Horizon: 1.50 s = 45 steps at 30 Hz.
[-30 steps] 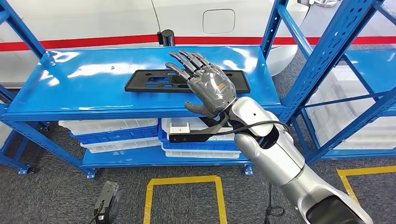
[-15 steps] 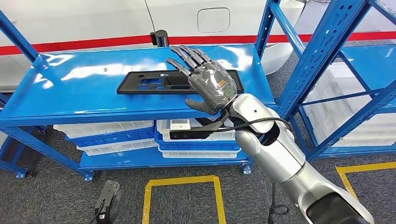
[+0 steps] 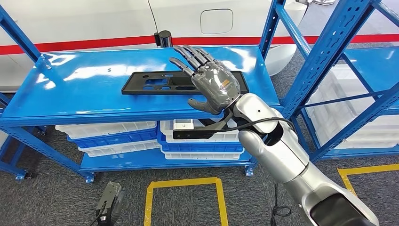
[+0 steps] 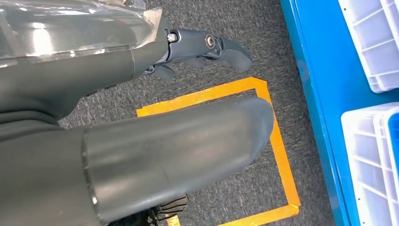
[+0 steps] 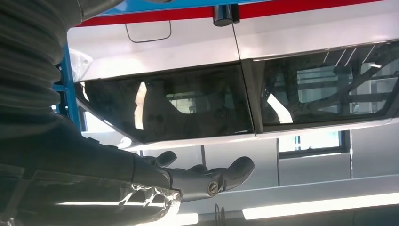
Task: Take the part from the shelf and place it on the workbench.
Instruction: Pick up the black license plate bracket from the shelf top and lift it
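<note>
**Q:** What lies nearest the robot, working out from the blue shelf?

**A:** On the grey carpet in front of the shelf (image 3: 94, 101), a yellow floor marking (image 3: 184, 182) outlines a square. The head view shows the left hand (image 3: 109, 203) low beside that marking, hanging over the floor. The left wrist view adds what the head view cannot resolve: that hand's fingers (image 4: 207, 44) are loosely bent, and nothing is seen between them.

**Q:** And the right arm?

**A:** It rises from the lower right to the shelf's top deck. The right hand (image 3: 207, 80) is spread wide, palm down, holding nothing, poised above the right half of the black part (image 3: 155, 84). Whether the fingertips touch the part cannot be told.

**Q:** Where is the part?

**A:** Flat on the top deck, lengthwise, about midway between its front and back edges.

**Q:** What does the right wrist view contribute?

**A:** The extended fingers (image 5: 226, 174) seen from behind, and beyond them the dark windows of a white vehicle (image 5: 301, 33) with a red stripe, which stands behind the shelf.

**Q:** Anything under the deck?

**A:** White bins (image 3: 113, 129) stacked on the lower level.
</note>
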Motion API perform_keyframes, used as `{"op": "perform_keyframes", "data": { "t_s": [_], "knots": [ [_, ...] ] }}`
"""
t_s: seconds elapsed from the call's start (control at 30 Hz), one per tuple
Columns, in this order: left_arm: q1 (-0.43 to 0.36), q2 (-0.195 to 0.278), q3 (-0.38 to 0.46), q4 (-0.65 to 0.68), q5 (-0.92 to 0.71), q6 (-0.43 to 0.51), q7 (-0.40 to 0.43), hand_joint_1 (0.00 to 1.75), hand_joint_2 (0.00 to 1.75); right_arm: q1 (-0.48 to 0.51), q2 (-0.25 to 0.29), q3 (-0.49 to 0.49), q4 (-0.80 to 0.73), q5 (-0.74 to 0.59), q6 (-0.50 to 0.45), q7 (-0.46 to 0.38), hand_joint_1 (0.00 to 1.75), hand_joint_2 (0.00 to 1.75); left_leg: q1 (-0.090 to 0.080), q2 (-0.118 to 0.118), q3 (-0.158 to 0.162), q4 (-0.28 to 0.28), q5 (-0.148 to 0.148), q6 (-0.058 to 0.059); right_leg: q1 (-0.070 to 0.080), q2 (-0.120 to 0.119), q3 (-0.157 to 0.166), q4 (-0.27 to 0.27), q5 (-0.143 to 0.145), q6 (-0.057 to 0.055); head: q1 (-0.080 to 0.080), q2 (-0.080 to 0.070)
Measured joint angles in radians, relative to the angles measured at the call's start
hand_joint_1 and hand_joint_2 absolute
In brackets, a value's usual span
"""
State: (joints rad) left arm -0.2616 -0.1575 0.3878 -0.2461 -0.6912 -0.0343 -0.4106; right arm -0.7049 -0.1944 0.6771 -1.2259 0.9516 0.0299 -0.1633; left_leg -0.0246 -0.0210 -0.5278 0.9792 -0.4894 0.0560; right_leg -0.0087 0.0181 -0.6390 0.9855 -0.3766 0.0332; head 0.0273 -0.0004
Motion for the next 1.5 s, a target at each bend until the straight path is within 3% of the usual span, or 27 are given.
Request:
{"op": "perform_keyframes", "data": {
  "t_s": [0.07, 0.1, 0.17, 0.23, 0.27, 0.3, 0.37, 0.4, 0.43, 0.53, 0.6, 0.63, 0.7, 0.73, 0.77, 0.8, 0.87, 0.93, 1.0, 1.1, 1.2, 1.27, 1.3, 1.37, 1.43, 1.5],
  "knots": [
    [-0.002, 0.0, -0.002, 0.0, 0.004, 0.001, 0.002, 0.0, 0.0, -0.002, -0.001, 0.0, 0.0, -0.001, -0.002, 0.0, 0.0, 1.75, 0.006, 0.003, 0.012, -0.02, 0.011, 0.007, 0.003, -0.002, -0.008, 0.014, -0.008, 0.002, 0.001, 0.0],
    [-0.003, 0.0, -0.003, 0.0, 0.006, 0.002, 0.002, 0.0, 0.0, -0.004, -0.002, -0.001, 0.0, -0.001, -0.004, 0.0, 0.0, 1.75, 0.011, 0.005, 0.019, -0.029, 0.016, 0.01, 0.005, -0.004, -0.024, 0.047, -0.022, 0.002, 0.001, 0.0],
    [-0.005, 0.0, -0.006, 0.0, 0.009, 0.002, 0.003, 0.0, 0.0, -0.003, -0.004, 0.0, 0.001, -0.001, -0.005, 0.0, 0.0, 1.75, 0.015, 0.008, 0.025, -0.035, 0.019, 0.011, 0.002, -0.005, -0.087, 0.173, -0.07, 0.0, 0.001, 0.0],
    [-0.004, 0.0, -0.008, 0.0, 0.009, 0.002, 0.004, 0.0, 0.0, 0.002, -0.006, 0.0, 0.003, -0.001, -0.005, 0.0, 0.0, 1.75, 0.019, 0.008, 0.026, -0.034, 0.016, 0.007, -0.006, -0.007, -0.145, 0.281, -0.097, 0.01, 0.001, 0.0],
    [-0.003, 0.0, -0.008, 0.0, 0.01, 0.002, 0.004, 0.0, 0.0, 0.004, -0.007, 0.0, 0.004, -0.001, -0.005, 0.0, 0.0, 1.75, 0.022, 0.007, 0.028, -0.032, 0.012, 0.003, -0.011, -0.008, -0.148, 0.283, -0.089, 0.021, 0.001, 0.0],
    [-0.003, 0.0, -0.009, 0.0, 0.01, 0.003, 0.005, 0.0, 0.0, 0.004, -0.008, 0.0, 0.005, -0.001, -0.005, 0.0, 0.0, 1.75, 0.026, 0.006, 0.032, -0.028, 0.006, -0.003, -0.016, -0.009, -0.128, 0.239, -0.065, 0.035, 0.001, 0.0],
    [-0.003, 0.0, -0.012, 0.0, 0.011, 0.004, 0.005, 0.0, 0.0, 0.004, -0.01, 0.0, 0.007, -0.001, -0.005, 0.0, 0.0, 1.75, 0.032, 0.005, 0.035, -0.015, -0.013, -0.019, -0.025, -0.013, -0.053, 0.098, -0.017, 0.06, 0.003, 0.0],
    [-0.004, 0.001, -0.013, 0.0, 0.011, 0.004, 0.005, 0.0, 0.0, 0.004, -0.01, 0.0, 0.007, -0.001, -0.006, 0.001, 0.0, 1.75, 0.032, 0.004, 0.033, -0.006, -0.022, -0.028, -0.026, -0.011, -0.026, 0.048, -0.006, 0.061, 0.003, 0.0],
    [-0.004, 0.001, -0.014, 0.0, 0.012, 0.005, 0.006, 0.0, 0.0, 0.006, -0.01, 0.0, 0.008, -0.001, -0.006, 0.001, 0.0, 1.75, 0.031, 0.004, 0.03, 0.001, -0.029, -0.034, -0.026, -0.009, -0.013, 0.027, -0.007, 0.055, 0.002, 0.0],
    [-0.005, 0.001, -0.014, 0.0, 0.013, 0.006, 0.007, 0.0, 0.0, 0.011, -0.011, -0.001, 0.008, 0.0, -0.008, 0.001, 0.0, 1.75, 0.034, 0.002, 0.027, 0.007, -0.039, -0.042, -0.024, -0.003, -0.011, 0.03, -0.021, 0.028, -0.001, 0.0],
    [-0.007, 0.001, -0.015, -0.001, 0.015, 0.007, 0.008, 0.0, 0.0, 0.009, -0.01, -0.001, 0.007, 0.0, -0.008, 0.002, 0.0, 1.75, 0.037, 0.007, 0.009, 0.051, -0.063, -0.05, -0.028, -0.004, 0.001, 0.03, -0.03, 0.012, -0.002, 0.0],
    [-0.008, 0.001, -0.015, -0.001, 0.016, 0.007, 0.008, 0.0, 0.0, 0.008, -0.01, -0.001, 0.007, 0.0, -0.008, 0.002, 0.0, 1.75, 0.038, 0.011, -0.019, 0.105, -0.084, -0.055, -0.028, -0.005, 0.007, 0.029, -0.034, 0.004, -0.002, 0.0],
    [-0.006, 0.0, -0.015, -0.001, 0.018, 0.007, 0.009, 0.0, 0.0, 0.008, -0.009, 0.0, 0.007, 0.0, -0.008, 0.002, 0.0, 1.75, 0.038, 0.016, -0.106, 0.245, -0.124, -0.061, -0.026, -0.007, 0.013, 0.029, -0.041, -0.006, -0.003, 0.0],
    [-0.004, 0.001, -0.015, -0.001, 0.019, 0.007, 0.009, 0.0, 0.0, 0.009, -0.009, 0.001, 0.007, 0.0, -0.008, 0.002, 0.0, 1.75, 0.039, 0.017, -0.148, 0.296, -0.129, -0.062, -0.024, -0.007, 0.015, 0.029, -0.043, -0.008, -0.003, 0.0],
    [-0.002, 0.001, -0.015, -0.001, 0.019, 0.007, 0.01, 0.0, 0.0, 0.01, -0.009, 0.001, 0.007, 0.0, -0.008, 0.002, 0.0, 1.75, 0.039, 0.017, -0.172, 0.31, -0.115, -0.06, -0.023, -0.006, 0.016, 0.029, -0.044, -0.011, -0.003, 0.0],
    [-0.001, 0.002, -0.015, -0.001, 0.02, 0.007, 0.01, 0.0, 0.0, 0.01, -0.008, 0.001, 0.007, 0.0, -0.008, 0.002, 0.0, 1.75, 0.039, 0.018, -0.177, 0.287, -0.082, -0.057, -0.022, -0.005, 0.019, 0.029, -0.046, -0.012, -0.003, 0.0],
    [-0.001, 0.003, -0.015, -0.001, 0.021, 0.007, 0.01, 0.0, 0.0, 0.009, -0.008, 0.001, 0.007, 0.0, -0.008, 0.002, 0.0, 1.75, 0.038, 0.018, -0.14, 0.163, 0.006, -0.046, -0.02, -0.004, 0.026, 0.029, -0.05, -0.011, -0.003, 0.0],
    [-0.001, 0.005, -0.015, -0.001, 0.023, 0.007, 0.01, 0.0, 0.0, 0.007, -0.007, 0.001, 0.007, 0.0, -0.008, 0.002, 0.0, 1.75, 0.033, 0.018, -0.098, 0.06, 0.049, -0.04, -0.014, -0.003, 0.027, 0.029, -0.054, -0.004, -0.002, 0.0],
    [-0.001, 0.005, -0.016, -0.001, 0.024, 0.007, 0.01, 0.0, 0.0, 0.007, -0.007, 0.001, 0.007, 0.0, -0.008, 0.002, 0.0, 1.75, 0.026, 0.016, -0.086, 0.036, 0.047, -0.038, -0.01, -0.003, 0.025, 0.027, -0.055, 0.006, -0.002, 0.0],
    [-0.001, 0.005, -0.016, -0.001, 0.025, 0.007, 0.01, 0.0, 0.0, 0.005, -0.008, 0.0, 0.007, 0.0, -0.008, 0.002, 0.0, 1.75, 0.028, 0.014, -0.077, 0.025, 0.055, -0.022, -0.014, -0.007, 0.007, 0.059, -0.073, 0.015, 0.0, 0.0],
    [0.0, 0.005, -0.016, -0.001, 0.026, 0.007, 0.01, 0.0, 0.0, 0.006, -0.011, 0.001, 0.007, 0.0, -0.008, 0.002, 0.0, 1.75, 0.026, 0.014, -0.072, 0.021, 0.056, -0.01, -0.012, -0.009, -0.084, 0.238, -0.141, 0.006, 0.001, 0.0],
    [0.002, 0.005, -0.016, -0.001, 0.026, 0.006, 0.01, 0.0, 0.0, 0.011, -0.013, 0.001, 0.007, 0.0, -0.007, 0.002, 0.0, 1.75, 0.023, 0.012, -0.07, 0.022, 0.053, -0.007, -0.011, -0.009, -0.129, 0.315, -0.157, 0.01, 0.002, 0.0],
    [0.002, 0.005, -0.016, -0.001, 0.027, 0.006, 0.01, 0.0, 0.0, 0.013, -0.014, 0.001, 0.007, 0.0, -0.007, 0.003, 0.0, 1.75, 0.023, 0.011, -0.068, 0.023, 0.051, -0.007, -0.011, -0.009, -0.122, 0.295, -0.141, 0.017, 0.002, 0.0],
    [0.002, 0.005, -0.017, -0.001, 0.027, 0.006, 0.01, 0.0, 0.0, 0.012, -0.015, 0.0, 0.007, 0.0, -0.007, 0.003, 0.0, 1.75, 0.022, 0.008, -0.062, 0.025, 0.045, -0.01, -0.01, -0.01, -0.061, 0.16, -0.083, 0.029, 0.002, 0.0],
    [0.002, 0.004, -0.017, -0.001, 0.027, 0.006, 0.01, 0.0, 0.0, 0.01, -0.015, 0.001, 0.007, 0.0, -0.007, 0.003, 0.0, 1.75, 0.018, 0.006, -0.061, 0.031, 0.036, -0.019, -0.006, -0.011, -0.005, 0.049, -0.044, 0.026, 0.001, 0.0],
    [0.002, 0.004, -0.019, -0.001, 0.027, 0.006, 0.01, 0.0, 0.0, 0.01, -0.015, 0.001, 0.007, 0.0, -0.007, 0.003, 0.0, 1.75, 0.016, 0.006, -0.063, 0.033, 0.032, -0.025, -0.001, -0.011, 0.009, 0.029, -0.04, 0.014, 0.0, 0.0]
  ]
}}
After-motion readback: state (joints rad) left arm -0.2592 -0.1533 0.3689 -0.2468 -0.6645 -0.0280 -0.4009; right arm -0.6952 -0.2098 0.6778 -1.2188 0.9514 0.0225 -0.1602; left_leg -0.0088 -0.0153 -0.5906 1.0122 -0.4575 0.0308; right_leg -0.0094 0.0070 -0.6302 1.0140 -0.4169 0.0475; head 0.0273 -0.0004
